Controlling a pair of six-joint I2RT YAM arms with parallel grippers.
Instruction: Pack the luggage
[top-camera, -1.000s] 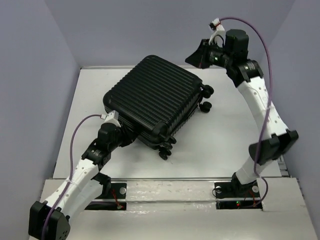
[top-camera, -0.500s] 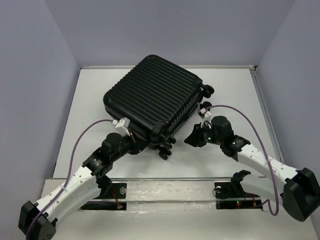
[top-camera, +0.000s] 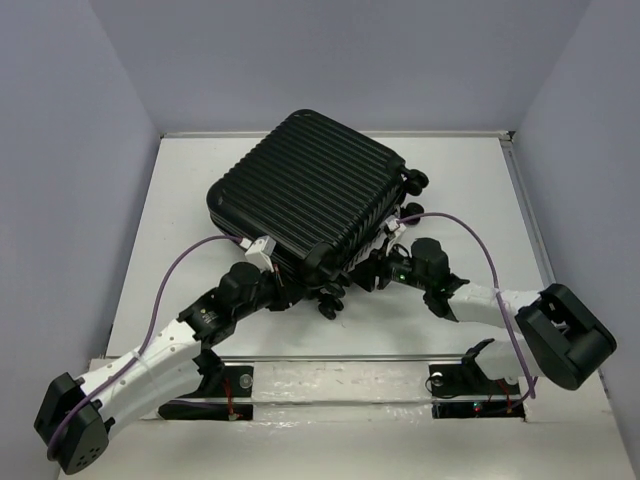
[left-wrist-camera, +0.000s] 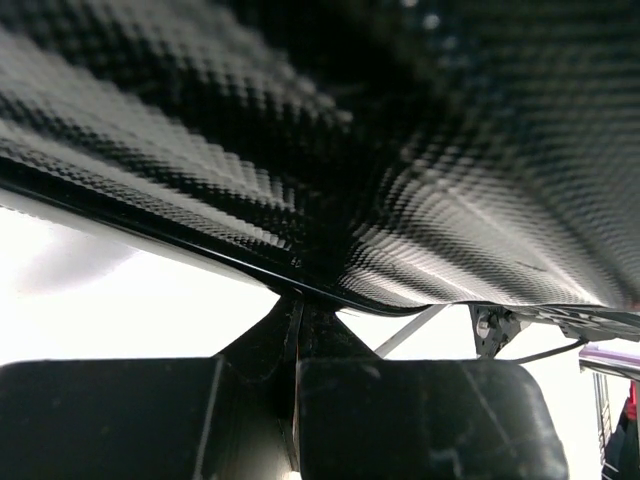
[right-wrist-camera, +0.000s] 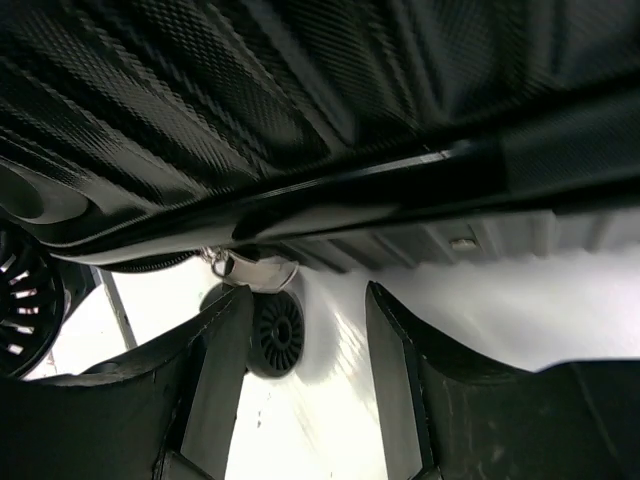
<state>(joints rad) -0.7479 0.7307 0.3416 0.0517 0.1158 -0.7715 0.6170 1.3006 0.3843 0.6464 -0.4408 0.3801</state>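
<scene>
**Near field.** The left gripper sits low at the near-left side of the suitcase. In its wrist view the fingers stand together under the shell. Whether anything thin is pinched between them cannot be told. The right gripper sits just beside the near-right side. Its jaws are apart, and a wheel shows through the gap, beyond the fingertips and not between them.

**Middle field.** The suitcase lies flat and closed on the table, turned askew. Its near corner points between the two arms, and the grippers flank that corner. The wheeled end faces near right. The long axis is therefore judged to run from there toward the far left, along the grooves.

**Governing relation.** The case lies ahead of and above both grippers, and the side seam crosses the right wrist view just above the open jaws. Both arms are at the shell. The right arm is better placed for the seam at the wheeled end.

**Assessment.** The lid is not yet raised, so packing has not begun.

**Far field.** The far wheels stand clear of both arms.
</scene>
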